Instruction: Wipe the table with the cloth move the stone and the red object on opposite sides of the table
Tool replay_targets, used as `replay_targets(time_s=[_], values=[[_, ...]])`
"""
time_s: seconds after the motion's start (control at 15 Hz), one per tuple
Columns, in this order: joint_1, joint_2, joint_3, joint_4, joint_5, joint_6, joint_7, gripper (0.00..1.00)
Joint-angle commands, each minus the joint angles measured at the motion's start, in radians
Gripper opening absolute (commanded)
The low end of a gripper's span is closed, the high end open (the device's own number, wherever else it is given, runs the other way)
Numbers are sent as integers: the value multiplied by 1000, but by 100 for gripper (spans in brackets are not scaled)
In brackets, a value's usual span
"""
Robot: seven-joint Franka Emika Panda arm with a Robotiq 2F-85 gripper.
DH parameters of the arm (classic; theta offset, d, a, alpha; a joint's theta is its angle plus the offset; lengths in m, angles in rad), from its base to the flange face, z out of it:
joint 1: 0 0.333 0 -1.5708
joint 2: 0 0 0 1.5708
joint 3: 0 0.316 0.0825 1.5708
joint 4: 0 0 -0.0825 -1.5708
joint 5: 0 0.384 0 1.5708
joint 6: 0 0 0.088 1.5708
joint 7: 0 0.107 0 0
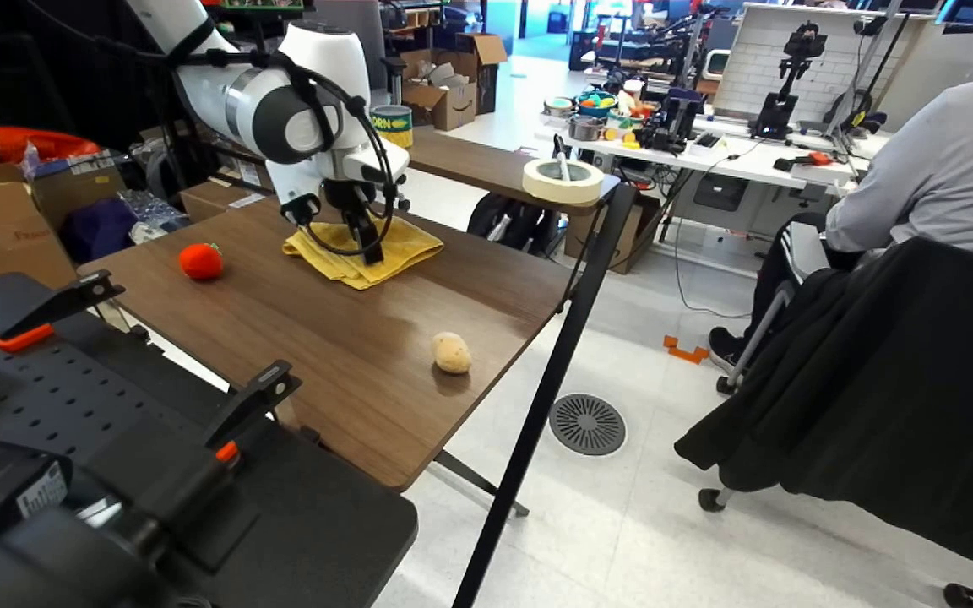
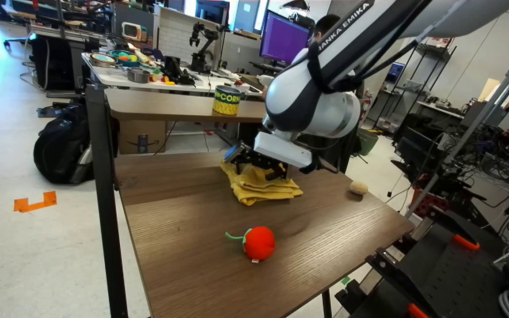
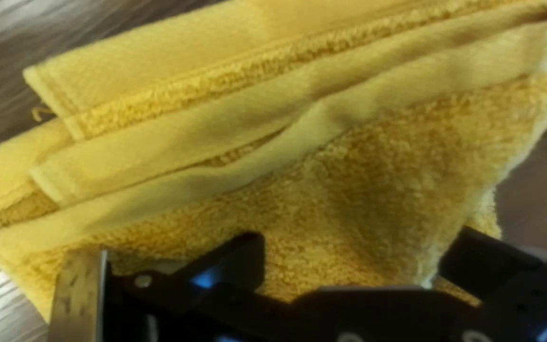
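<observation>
Since the fingers (image 3: 245,254) stand apart with folded yellow cloth (image 3: 273,147) between and beyond them, closing low on several layers should steady the wipe.

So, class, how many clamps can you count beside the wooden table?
2: in an exterior view, one clamp at far left, another clamp lower and further right. Others may be hidden.

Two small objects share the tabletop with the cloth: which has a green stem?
The tomato-like red object: its green stem sticks out to one side, while the pale tan stone shows none.
</observation>
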Motion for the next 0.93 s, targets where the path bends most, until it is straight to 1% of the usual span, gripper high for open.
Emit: replay_targets(time_s=[0.0, 0.13, 0.2, 0.33, 0.4, 0.53, 0.67, 0.87], values=[[101, 64, 23, 63, -16, 29, 21, 100], [176, 87, 16, 97, -29, 55, 37, 100], [218, 107, 1, 125, -40, 72, 49, 100], [264, 142, -18, 186, -50, 78, 66, 100], [276, 154, -28, 210, -51, 84, 73, 100], [264, 169, -40, 249, -43, 80, 79, 100], [219, 169, -46, 259, -31, 77, 75, 100], [175, 149, -137, 206, -43, 38, 97, 100]])
